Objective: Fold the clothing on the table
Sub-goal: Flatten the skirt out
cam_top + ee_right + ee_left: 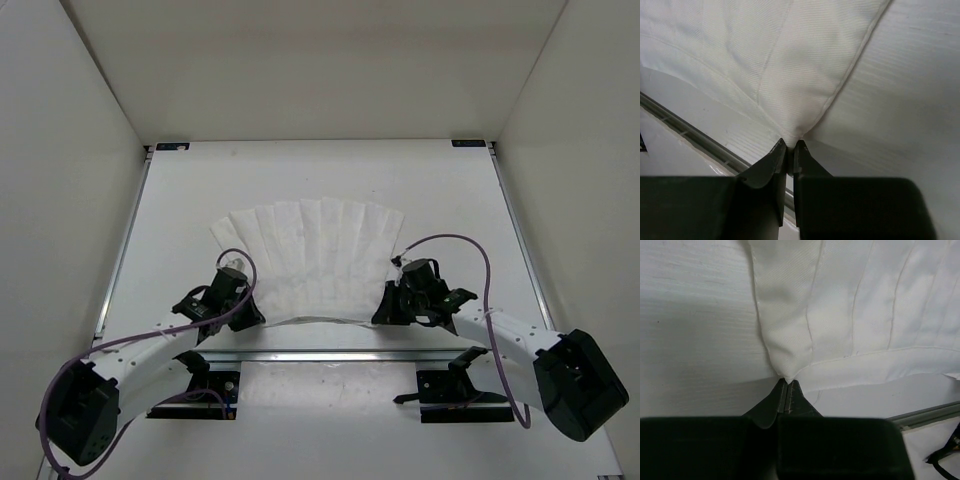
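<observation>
You have the clothing (315, 265) spread as a creased fan across the middle of the bench (450, 190), your left hand (786, 382) pinched tight on its near left corner and your right hand (789, 145) pinched likewise on its near right corner.

One garment (310, 262), one table (300, 175), two arms (150, 345) (505, 330).

The clothing (318, 262) is thin, matt white woven cloth with a fine ribbed weave and stitched seams, the table (450, 190) is matt white and faintly grained, its rails (330, 354) dull metal, and the left gripper (786, 386) is smooth, slightly shiny black plastic.
</observation>
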Controlling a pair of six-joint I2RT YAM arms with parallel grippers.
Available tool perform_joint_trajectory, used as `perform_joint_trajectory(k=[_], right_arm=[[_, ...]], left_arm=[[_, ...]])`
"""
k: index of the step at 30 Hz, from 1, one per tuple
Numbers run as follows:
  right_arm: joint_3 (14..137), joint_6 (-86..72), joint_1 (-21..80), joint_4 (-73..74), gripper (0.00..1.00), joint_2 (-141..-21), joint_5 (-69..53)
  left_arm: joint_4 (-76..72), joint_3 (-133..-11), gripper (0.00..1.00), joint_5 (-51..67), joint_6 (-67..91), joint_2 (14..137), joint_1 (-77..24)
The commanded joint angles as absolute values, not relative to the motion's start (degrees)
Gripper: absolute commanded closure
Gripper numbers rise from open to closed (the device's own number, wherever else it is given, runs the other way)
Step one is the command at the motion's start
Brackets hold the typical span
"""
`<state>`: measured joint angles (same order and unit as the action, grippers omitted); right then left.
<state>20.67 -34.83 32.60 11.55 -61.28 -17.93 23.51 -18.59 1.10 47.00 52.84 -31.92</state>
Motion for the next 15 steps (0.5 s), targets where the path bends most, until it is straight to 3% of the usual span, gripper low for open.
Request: perform_joint_trajectory(k=[1,6,11,15], right_arm=[[25.29,-30.43,30.24,13.95,1.00,-58.37,-17.84],[39.60,-23.39,26.46,21.78,1.00,-54.32,-18.90],[57.19,-18.81,29.61,29.08,0.99,-50.46,-16.69],[64.93,-19.60,29.97,33.12,1.00,-47.55,-17.75]], left_arm=[[24.60,-24.32,1.00,0.10,45.53,50.72,-30.33],[31.53,-41.70,1.00,0.18,37.90,51.41,-26.38],[39.19,-63.42,1.00,-1.41,34.90,51.95,-29.09],[44.28,-71.80,1.00,-0.26,35.07,49.84,-27.69]])
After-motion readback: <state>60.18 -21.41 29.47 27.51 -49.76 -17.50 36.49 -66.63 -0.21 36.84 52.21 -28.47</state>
